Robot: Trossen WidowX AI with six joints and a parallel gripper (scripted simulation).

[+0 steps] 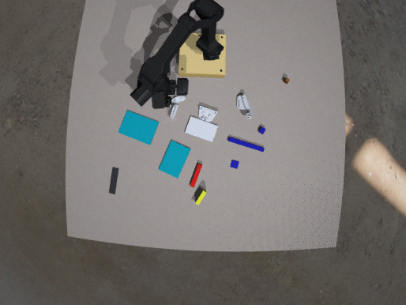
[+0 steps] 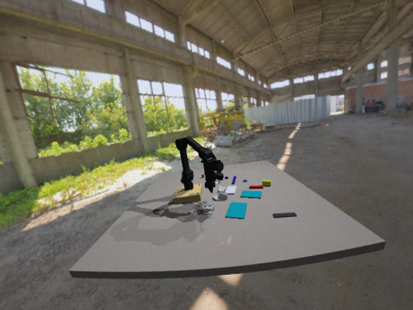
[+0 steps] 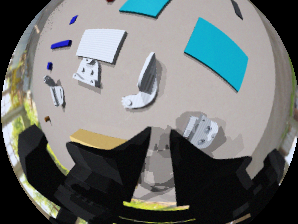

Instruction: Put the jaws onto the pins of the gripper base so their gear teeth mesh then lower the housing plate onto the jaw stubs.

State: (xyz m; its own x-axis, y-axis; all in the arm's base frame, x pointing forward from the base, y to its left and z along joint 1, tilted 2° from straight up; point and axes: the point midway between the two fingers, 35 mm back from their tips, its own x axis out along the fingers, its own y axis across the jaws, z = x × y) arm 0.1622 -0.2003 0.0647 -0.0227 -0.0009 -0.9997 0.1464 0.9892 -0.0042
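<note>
The white gripper base (image 1: 208,114) (image 3: 88,73) stands against a ribbed white slab (image 1: 201,129) (image 2: 231,189) (image 3: 101,45). One white jaw (image 1: 174,111) (image 3: 146,85) lies left of the base in the top view, between base and arm in the wrist view. The other white jaw (image 1: 242,103) (image 3: 57,95) lies on the base's far side. A white part with holes, seemingly the housing plate (image 2: 207,209) (image 3: 202,131), lies beyond the right finger in the wrist view, mostly hidden by the arm in the top view. My gripper (image 3: 160,131) is partly open and empty above the table, its fingers pointing down.
Two teal plates (image 1: 138,127) (image 1: 174,159) lie in front of the arm. A black bar (image 1: 114,180), red bar (image 1: 196,175), yellow block (image 1: 201,197), blue bar (image 1: 246,144) and two blue cubes (image 1: 262,129) (image 1: 234,163) lie farther out. An orange block (image 1: 286,80) lies right of the arm's tan mount (image 1: 193,65).
</note>
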